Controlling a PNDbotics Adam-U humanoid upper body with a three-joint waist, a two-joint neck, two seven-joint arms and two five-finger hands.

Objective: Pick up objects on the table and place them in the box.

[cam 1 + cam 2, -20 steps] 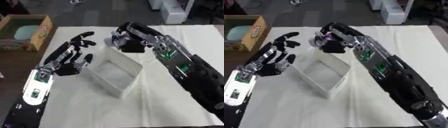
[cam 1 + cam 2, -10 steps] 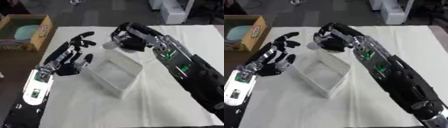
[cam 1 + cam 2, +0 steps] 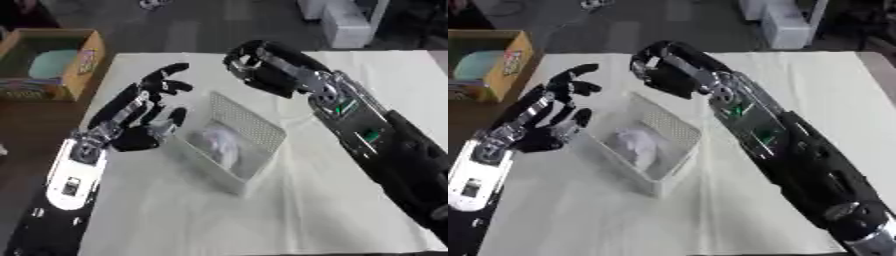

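A white mesh box (image 3: 254,131) sits askew on the cloth-covered table (image 3: 289,210). Inside it lies a crumpled white object (image 3: 219,145), resting on the floor of the box toward its near-left side; what it is cannot be made out beyond a pale, wadded shape.

The right hand (image 3: 255,67) hangs above the far corner of the box, fingers curled inward; nothing is visible in its grasp, so it reads as clenched and empty. The left hand (image 3: 144,117) stands just beside the left wall of the box, fingers straight and spread, holding nothing; whether it touches the wall cannot be told.

Judgement: the placing step for this object appears complete, the item being in the box and clear of both hands. No other loose object shows on the cloth. A cardboard box (image 3: 52,67) with a pale round thing in it stands off the table's far-left edge.

The next move calls for lifting the right hand clear of the rim, then locating any remaining object.
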